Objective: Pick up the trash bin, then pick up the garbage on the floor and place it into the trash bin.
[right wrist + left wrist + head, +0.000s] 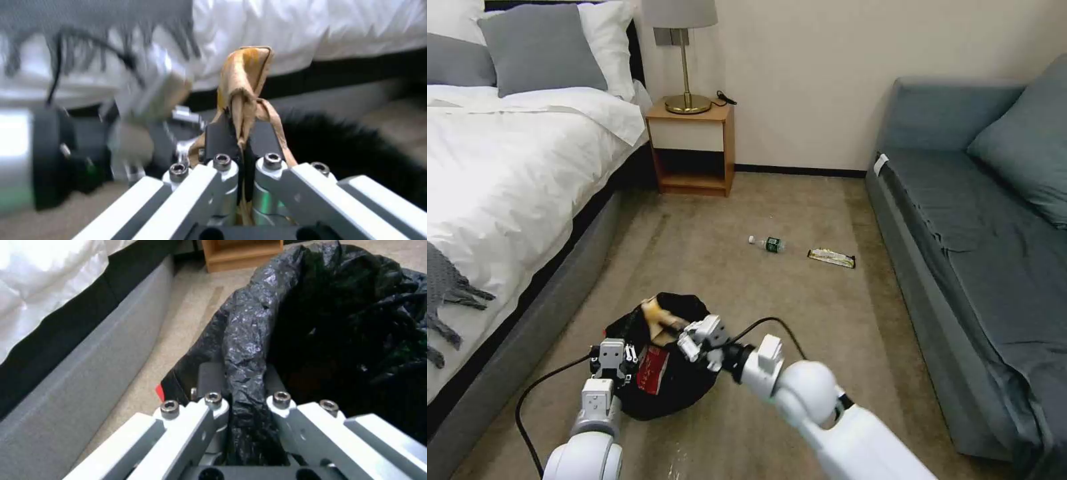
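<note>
Here the left gripper [242,386] is clamped on the bag-lined rim of the trash bin [684,390], held beside the bed [507,173]. The right gripper [240,140] pinches the tan-brown paper packaging [245,76] just over the bin's mouth. The head view alone shows a red packet [652,369] against the bin, and the bottle [768,244] and long wrapper [831,257] lying well apart on the carpet [827,333].

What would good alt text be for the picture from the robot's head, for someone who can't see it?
On a bedroom carpet between a bed and a sofa, the left gripper holds the black-lined trash bin by its rim while the right gripper holds tan paper packaging over it. A small bottle and a long wrapper lie on the floor farther off.
</note>
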